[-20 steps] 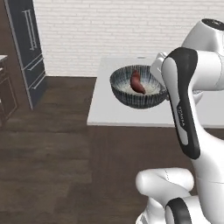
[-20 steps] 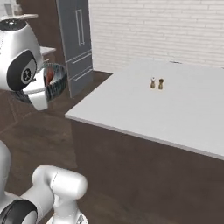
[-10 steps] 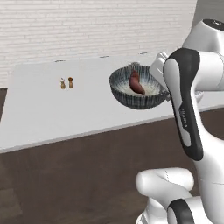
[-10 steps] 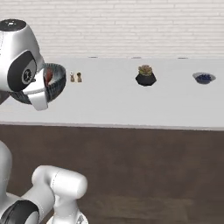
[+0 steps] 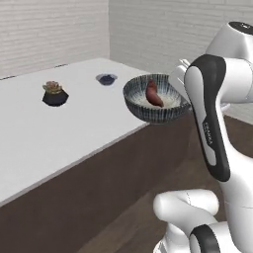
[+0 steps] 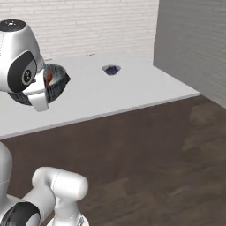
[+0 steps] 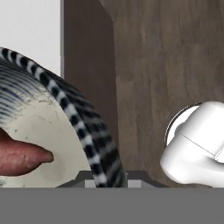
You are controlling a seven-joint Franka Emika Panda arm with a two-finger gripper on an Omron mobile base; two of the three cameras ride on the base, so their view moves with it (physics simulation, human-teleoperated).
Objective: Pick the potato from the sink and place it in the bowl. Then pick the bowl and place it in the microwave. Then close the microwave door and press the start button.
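The wide round grey-blue ribbed bowl (image 5: 156,102) is being carried clear of the white surface (image 5: 59,128), with the small reddish-brown oblong potato (image 5: 153,93) lying on its speckled whitish inside. The gripper (image 7: 109,177) is being held narrowly closed on the bowl's rim at the arm's side, as judged from the hand view, where the striped rim is running down to the bottom edge. The step in hand is judged to be transport to the microwave. For a clean carry, the bowl is best being kept level and turned slowly, so the potato is not rolled out. The white arm (image 5: 213,113) is being held folded, elbow high, with the bowl at chest height.
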